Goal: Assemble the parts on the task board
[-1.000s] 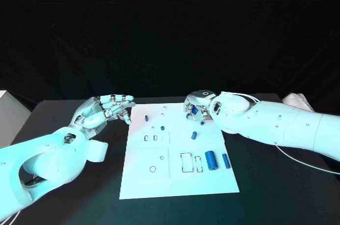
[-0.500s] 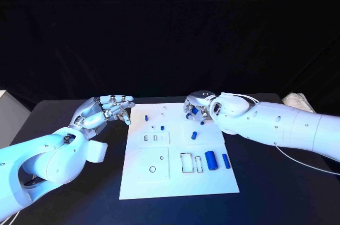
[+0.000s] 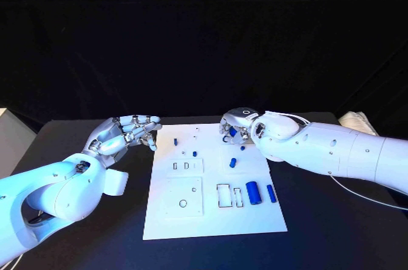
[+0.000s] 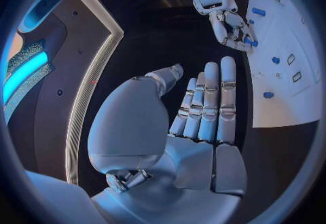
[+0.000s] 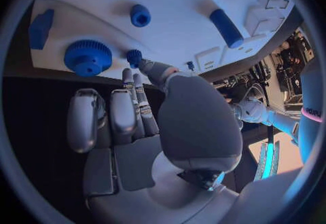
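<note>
Nothing has shifted. Right hand [image 3: 233, 128] fingers pinch a small blue part [image 3: 233, 131] at board's [image 3: 213, 214] twelve o'clock; left hand [image 3: 126, 131] spread, empty. Slippage risk: shallow grip.

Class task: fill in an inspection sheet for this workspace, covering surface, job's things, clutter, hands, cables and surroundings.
Surface: black table.
Job's things: white rectangular task board; blue cylindrical parts on it; blue toothed gear.
Clutter: white cloth at the far right corner, white box at the left edge.
Hands: left hand holds nothing, beside the board; right hand over its far corner, fingers at a small blue peg, grip unclear.
Cables: thin white cable by the right arm.
Surroundings: black backdrop.
</note>
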`<state>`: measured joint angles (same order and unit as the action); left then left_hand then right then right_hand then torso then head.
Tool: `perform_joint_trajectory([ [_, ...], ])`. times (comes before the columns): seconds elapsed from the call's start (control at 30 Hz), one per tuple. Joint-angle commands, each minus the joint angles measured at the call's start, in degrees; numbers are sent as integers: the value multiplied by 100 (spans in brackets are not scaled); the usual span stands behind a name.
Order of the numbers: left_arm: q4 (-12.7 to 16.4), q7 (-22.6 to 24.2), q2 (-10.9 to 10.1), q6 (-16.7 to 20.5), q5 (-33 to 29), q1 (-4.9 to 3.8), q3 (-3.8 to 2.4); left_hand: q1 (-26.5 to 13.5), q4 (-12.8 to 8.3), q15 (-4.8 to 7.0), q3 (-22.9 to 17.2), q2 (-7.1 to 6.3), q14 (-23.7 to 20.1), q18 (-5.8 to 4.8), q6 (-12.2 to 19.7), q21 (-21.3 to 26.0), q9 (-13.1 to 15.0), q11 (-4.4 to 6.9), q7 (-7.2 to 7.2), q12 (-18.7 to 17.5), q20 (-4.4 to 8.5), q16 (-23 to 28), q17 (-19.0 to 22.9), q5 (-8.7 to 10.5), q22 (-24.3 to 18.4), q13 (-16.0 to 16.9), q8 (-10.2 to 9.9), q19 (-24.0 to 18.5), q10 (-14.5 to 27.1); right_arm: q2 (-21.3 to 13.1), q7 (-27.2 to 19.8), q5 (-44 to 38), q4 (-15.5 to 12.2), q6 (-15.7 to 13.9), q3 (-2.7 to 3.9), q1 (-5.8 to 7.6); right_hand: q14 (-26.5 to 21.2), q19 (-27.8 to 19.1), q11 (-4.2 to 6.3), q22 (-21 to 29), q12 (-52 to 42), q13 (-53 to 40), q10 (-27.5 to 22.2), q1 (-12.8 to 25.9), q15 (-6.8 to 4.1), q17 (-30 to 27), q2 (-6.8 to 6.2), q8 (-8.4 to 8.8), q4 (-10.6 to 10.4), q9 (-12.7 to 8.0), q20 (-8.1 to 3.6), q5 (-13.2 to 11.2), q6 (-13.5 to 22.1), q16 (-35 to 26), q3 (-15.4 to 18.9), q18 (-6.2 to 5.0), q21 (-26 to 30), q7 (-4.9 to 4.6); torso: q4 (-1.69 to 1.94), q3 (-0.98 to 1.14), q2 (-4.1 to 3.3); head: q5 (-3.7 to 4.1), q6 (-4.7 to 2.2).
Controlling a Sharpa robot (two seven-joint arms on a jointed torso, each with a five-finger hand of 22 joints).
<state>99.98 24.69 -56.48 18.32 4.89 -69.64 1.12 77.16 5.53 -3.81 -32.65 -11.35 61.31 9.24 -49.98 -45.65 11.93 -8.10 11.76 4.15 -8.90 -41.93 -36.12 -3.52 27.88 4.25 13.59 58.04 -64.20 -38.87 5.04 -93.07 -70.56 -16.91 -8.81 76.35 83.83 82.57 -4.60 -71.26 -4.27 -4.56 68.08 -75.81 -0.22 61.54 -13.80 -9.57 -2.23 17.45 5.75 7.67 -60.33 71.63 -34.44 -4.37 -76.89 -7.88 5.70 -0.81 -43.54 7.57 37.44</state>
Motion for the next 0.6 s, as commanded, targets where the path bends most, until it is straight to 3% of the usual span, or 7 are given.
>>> perform_joint_trajectory([
  [0.03,2,-18,14,-130,27,-12,-4,-53,-14,1,-39,25,-45,116,27,-41,11,-8,34,-38,3,-26,-7,-7,14,4,-28,-68,53,-6,9,-86,-16,21,0,-6,126,67,26,-126,-29,-41,133,-68,-24,48,63,-41,3,33,-35,15,-64,58,-46,77,-89,5,14,-4,-4,4,9],
  [0.17,-2,-31,11,-135,27,-12,-4,-53,-14,1,-39,25,-45,116,27,-41,11,-8,34,-38,3,-26,-7,-7,14,4,-28,-68,53,-11,39,-84,-9,93,0,-7,128,82,41,-176,-22,-61,185,-89,-38,57,86,-66,20,59,-50,-40,-95,78,-79,86,-125,14,14,-5,-6,14,11],
  [0.6,-41,-63,27,-154,27,-12,-4,-51,-14,-2,-46,35,-54,116,32,-52,13,-11,37,-38,0,-27,-6,-6,23,3,-31,-81,62,-27,104,-97,-6,182,0,-14,65,-96,-67,162,87,-2,-246,68,43,-113,-121,4,-28,98,10,-77,63,12,-9,14,141,-66,14,2,-6,24,35],
])
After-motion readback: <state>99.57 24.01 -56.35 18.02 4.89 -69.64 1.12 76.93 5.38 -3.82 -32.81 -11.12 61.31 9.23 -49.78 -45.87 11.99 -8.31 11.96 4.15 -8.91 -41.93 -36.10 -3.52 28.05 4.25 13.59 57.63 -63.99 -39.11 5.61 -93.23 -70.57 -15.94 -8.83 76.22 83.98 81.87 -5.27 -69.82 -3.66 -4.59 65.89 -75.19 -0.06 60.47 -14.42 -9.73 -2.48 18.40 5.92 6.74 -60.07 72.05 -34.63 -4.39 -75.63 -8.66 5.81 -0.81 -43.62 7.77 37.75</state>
